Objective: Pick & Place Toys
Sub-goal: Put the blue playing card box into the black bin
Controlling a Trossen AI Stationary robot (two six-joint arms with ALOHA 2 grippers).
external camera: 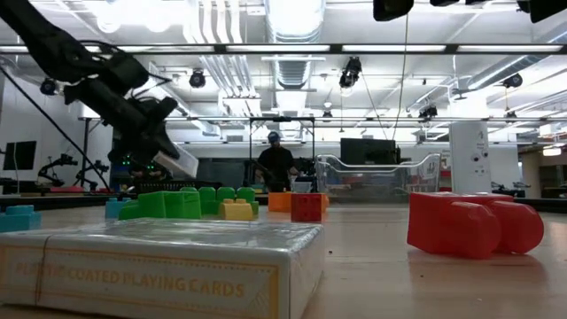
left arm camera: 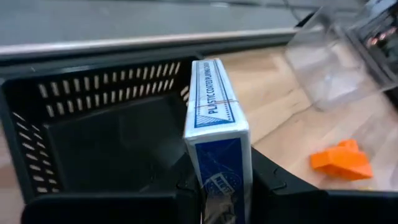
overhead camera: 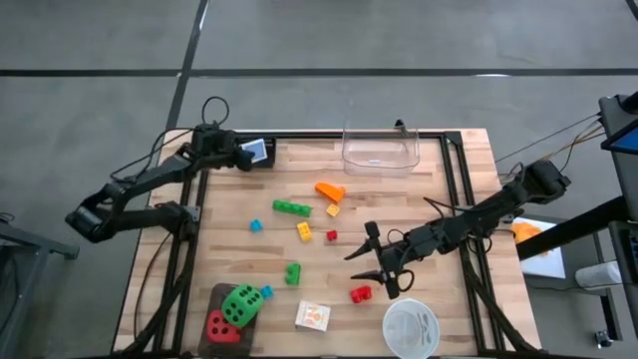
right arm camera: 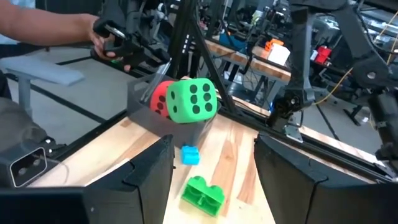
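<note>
At the far left corner of the wooden slatted table (overhead camera: 399,189), the left gripper (overhead camera: 242,156) is clamped on a blue-and-white boxed pack of playing cards (left arm camera: 216,134), holding it on edge above a black slotted plastic tray (left arm camera: 93,124). Near the front left edge, a large green die with black dots (overhead camera: 240,304) and a large red die with black dots (overhead camera: 220,326) sit together on a dark tray, with a tiny blue brick (overhead camera: 266,292) just beside them and another small blue brick (overhead camera: 255,225) farther back. Moving rightward come a long green studded brick (overhead camera: 291,208), a smaller green brick (overhead camera: 292,272), a white picture-card pack (overhead camera: 313,316) near the front edge, a yellow brick (overhead camera: 304,230), an orange wedge-shaped brick (overhead camera: 330,189) and a small red cube (overhead camera: 332,235). At the far edge stands a clear plastic tub (overhead camera: 380,150). Right of centre, the right gripper (overhead camera: 380,261) hovers over the table with its fingers spread apart and nothing between them; a red double brick (overhead camera: 360,293) lies just beside it, toward the front. A round white bowl (overhead camera: 412,327) sits at the front right.
</note>
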